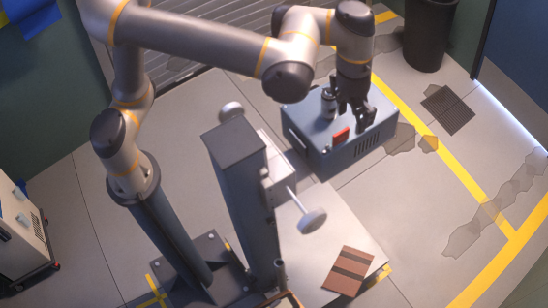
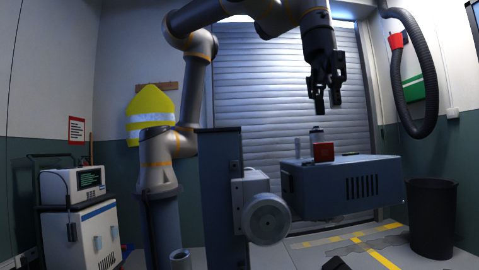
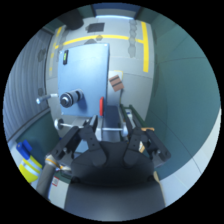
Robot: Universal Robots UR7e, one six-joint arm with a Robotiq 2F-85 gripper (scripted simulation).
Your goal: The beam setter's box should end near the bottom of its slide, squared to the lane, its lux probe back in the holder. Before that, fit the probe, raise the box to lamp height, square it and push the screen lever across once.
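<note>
The grey lux probe [image 1: 328, 104] [image 2: 316, 136] [image 3: 71, 97] stands upright on top of the blue beam setter box [image 1: 340, 130] [image 2: 342, 186] [image 3: 84, 78], close beside the red screen lever [image 1: 340, 136] [image 2: 323, 152] [image 3: 101, 106]. The box sits raised on the grey slide column [image 1: 242, 193] [image 2: 219, 194], about level with the column's top. An empty tube-shaped holder [image 1: 279, 265] [image 2: 180, 259] stands at the column's foot. A hand wheel [image 1: 311, 219] [image 2: 266, 218] sticks out from the carriage. My gripper [image 1: 360, 114] [image 2: 326, 100] [image 3: 112, 129] hangs well above the box top, over the lever and probe, open and holding nothing.
A black bin [image 1: 428, 31] [image 2: 431, 216] stands beyond the box by the wall. A brown striped mat [image 1: 348, 269] [image 3: 116, 83] lies on the floor plate. A white equipment cart [image 1: 19, 232] [image 2: 78, 214] stands near the arm's pedestal. Yellow lane lines [image 1: 464, 184] cross the floor.
</note>
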